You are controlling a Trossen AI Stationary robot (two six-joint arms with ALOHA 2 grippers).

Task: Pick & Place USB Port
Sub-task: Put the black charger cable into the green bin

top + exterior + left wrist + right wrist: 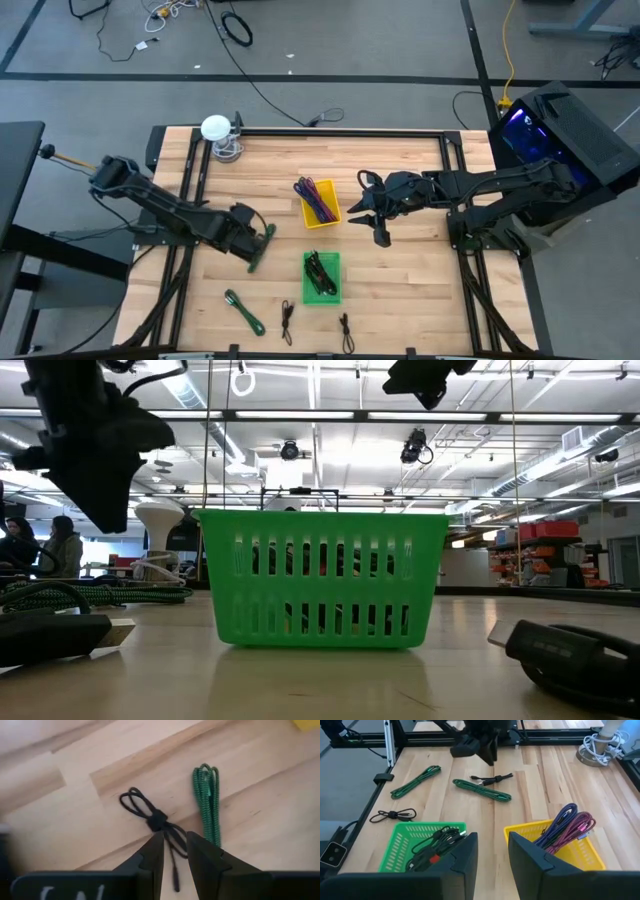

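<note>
Wooden table [400, 290]: two baskets, cables | left pincer [175, 851], right pincer [492, 845]: parted, empty

Desk: you've got a pale wooden plank desk [400, 200] with a dark metal frame around its edge.
Centre: your yellow basket [321, 213] sits here, with the green basket [322, 292] just beside it toward the near edge.
Left of the baskets: you see a green cable [262, 247] lying on the wood beside the left arm.
Near edge: another green cable [244, 311] lies at a slant, then a black cable [287, 321] and a second black cable [346, 331], each apart from the next.
Far left corner: a white lamp-like object [218, 131] stands on a grey base.
</note>
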